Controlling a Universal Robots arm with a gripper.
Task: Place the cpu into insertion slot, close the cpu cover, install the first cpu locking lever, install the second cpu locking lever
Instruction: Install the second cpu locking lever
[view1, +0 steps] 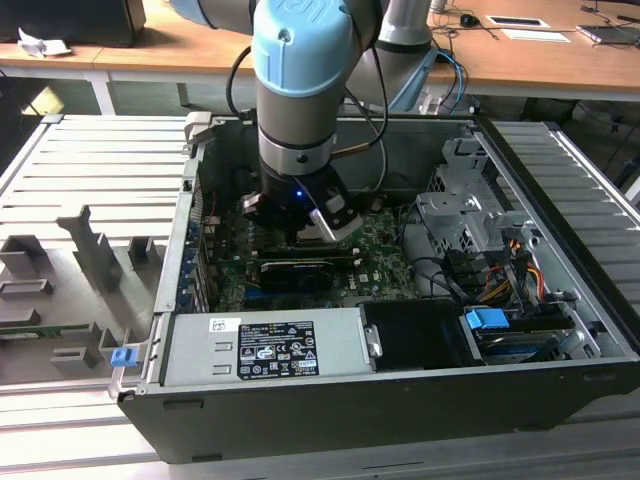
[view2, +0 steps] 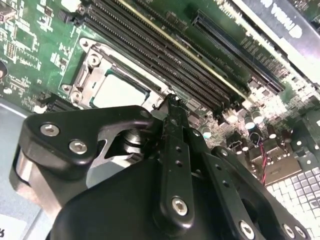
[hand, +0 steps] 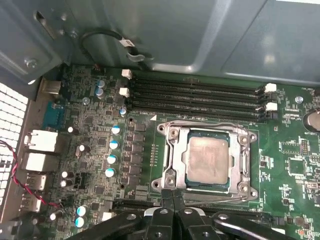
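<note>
At the near edge of the insertion slot (hand: 207, 162), the gripper (hand: 172, 196) has its fingertips pressed together, holding nothing. The cpu (hand: 206, 159) lies seated in the slot, with the cpu cover (hand: 172, 161) closed flat around it. Four black memory slots (hand: 195, 97) run just beyond the socket on the green motherboard (hand: 95, 130), inside the grey computer case (view1: 300, 345).
</note>
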